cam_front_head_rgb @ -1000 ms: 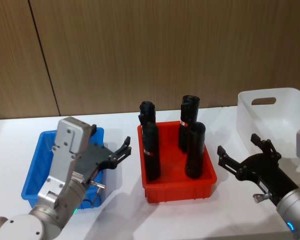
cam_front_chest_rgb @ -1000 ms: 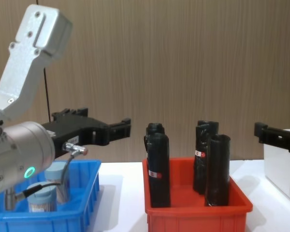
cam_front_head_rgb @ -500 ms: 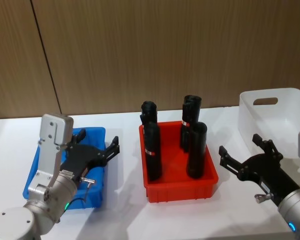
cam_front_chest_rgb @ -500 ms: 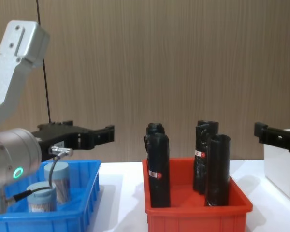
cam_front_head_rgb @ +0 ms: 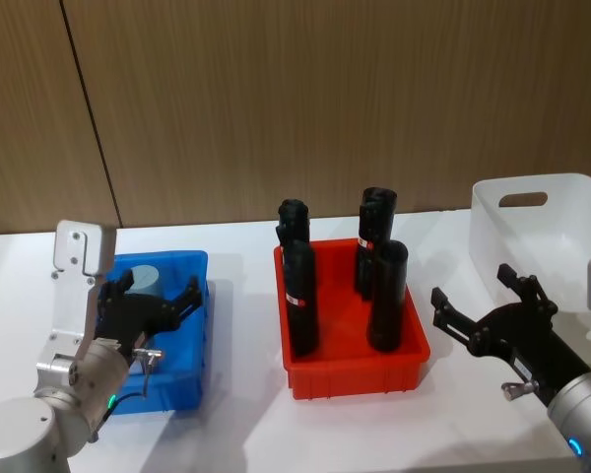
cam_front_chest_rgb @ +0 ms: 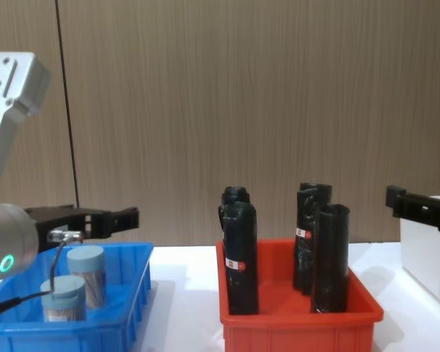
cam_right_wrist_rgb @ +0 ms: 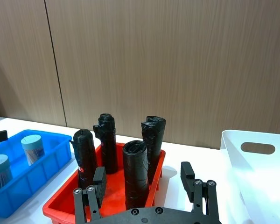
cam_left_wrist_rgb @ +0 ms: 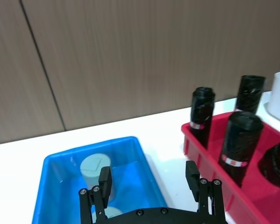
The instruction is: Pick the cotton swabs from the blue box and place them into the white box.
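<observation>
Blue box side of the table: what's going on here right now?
The left gripper, open, hovers over the blue box, above the two tubs of cotton swabs standing inside; neither is grasped. The right gripper, open and holding nothing, hangs near the white box. A red bin of black rolls sits between the two boxes.

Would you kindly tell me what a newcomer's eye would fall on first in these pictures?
The red bin in the middle, with four tall black rolls standing in it, catches the eye first. On its left, the left claw hovers open over the blue box with two cotton swab tubs; on its right, the open right claw is near the white box.
</observation>
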